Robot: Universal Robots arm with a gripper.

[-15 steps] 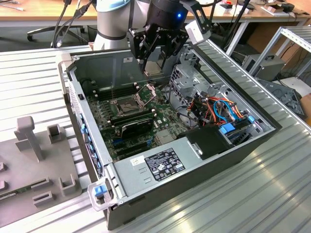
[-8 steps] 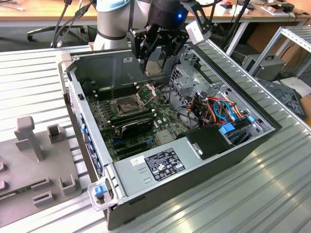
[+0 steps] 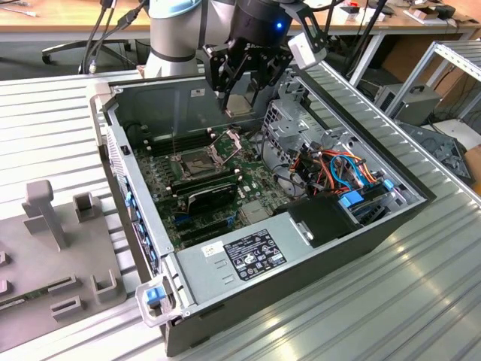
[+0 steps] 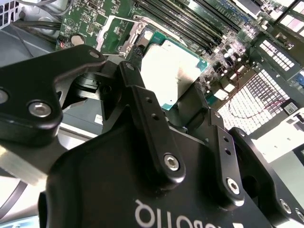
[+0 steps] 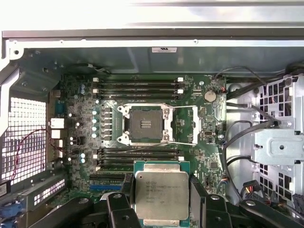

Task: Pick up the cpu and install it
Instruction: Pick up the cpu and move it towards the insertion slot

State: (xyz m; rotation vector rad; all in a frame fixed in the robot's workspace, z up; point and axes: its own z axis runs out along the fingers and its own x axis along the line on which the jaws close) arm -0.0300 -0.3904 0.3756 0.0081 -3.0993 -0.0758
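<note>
Thin square cpu [image 5: 161, 192]: pale silver-grey metal face, matt, faintly brushed, soft sheen under light; green laminate rim.
Black gripper [image 3: 240, 96]: smooth, semi-gloss links, probably coated metal; bright steel screw heads in the second wrist view.
Green motherboard [image 5: 78, 142]: lacquered, slightly glossy, with matt black plastic slots.
Dark square socket [image 5: 142, 124]: dull black plastic bed, bare shiny metal frame around it.
Grey computer case [image 5: 118, 59]: sheet metal, matt, smooth; perforated panels at the sides.
Ribbed silver table [image 3: 52, 128]: aluminium-like, satin, grooved.
Grey block fixture [image 3: 45, 218]: matt plastic.
Blue latch [image 3: 154, 295]: glossy plastic.
Pale desk top [image 3: 60, 15]: wood look, smooth.
</note>
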